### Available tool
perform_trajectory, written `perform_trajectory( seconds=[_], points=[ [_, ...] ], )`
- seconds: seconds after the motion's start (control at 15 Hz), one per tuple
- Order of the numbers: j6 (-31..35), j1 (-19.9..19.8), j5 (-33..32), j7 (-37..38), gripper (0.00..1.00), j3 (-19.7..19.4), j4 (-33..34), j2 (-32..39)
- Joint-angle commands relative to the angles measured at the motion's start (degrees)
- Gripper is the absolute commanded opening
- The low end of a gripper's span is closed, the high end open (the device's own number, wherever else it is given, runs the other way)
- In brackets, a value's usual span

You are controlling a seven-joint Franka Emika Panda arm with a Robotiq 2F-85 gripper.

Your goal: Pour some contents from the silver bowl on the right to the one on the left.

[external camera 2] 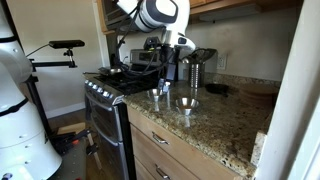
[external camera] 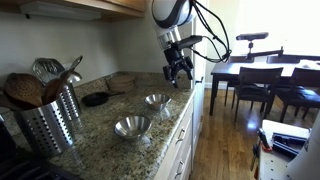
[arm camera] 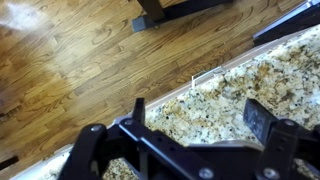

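Note:
Two silver bowls stand on the granite counter in both exterior views. One bowl (external camera: 132, 126) (external camera 2: 186, 103) sits nearer the counter's front edge. The second bowl (external camera: 157, 100) (external camera 2: 158, 95) sits closer to the arm. The contents are too small to make out in either bowl. My gripper (external camera: 180, 72) (external camera 2: 166, 68) hangs in the air above and slightly beyond the second bowl, touching nothing. In the wrist view the gripper (arm camera: 200, 112) is open, with only speckled granite between its two black fingers (arm camera: 262, 120).
A metal utensil holder (external camera: 50, 118) with wooden spoons stands on the counter end, and a black pan (external camera: 95, 98) lies behind the bowls. A stove (external camera 2: 105, 95) adjoins the counter. A steel canister (external camera 2: 193, 72) stands by the wall. Beyond the counter edge (arm camera: 190, 85) are wooden floor and a dining table (external camera: 262, 70).

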Motion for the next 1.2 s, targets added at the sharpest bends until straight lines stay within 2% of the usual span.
perform_trajectory(
  seconds=[0.0, 1.13],
  points=[
    [2.73, -0.74, 2.39, -1.98, 1.0, -0.74, 0.17, 1.61],
    [16.18, -2.34, 4.86, -4.53, 1.0, -2.86, 2.05, 8.69]
  ],
)
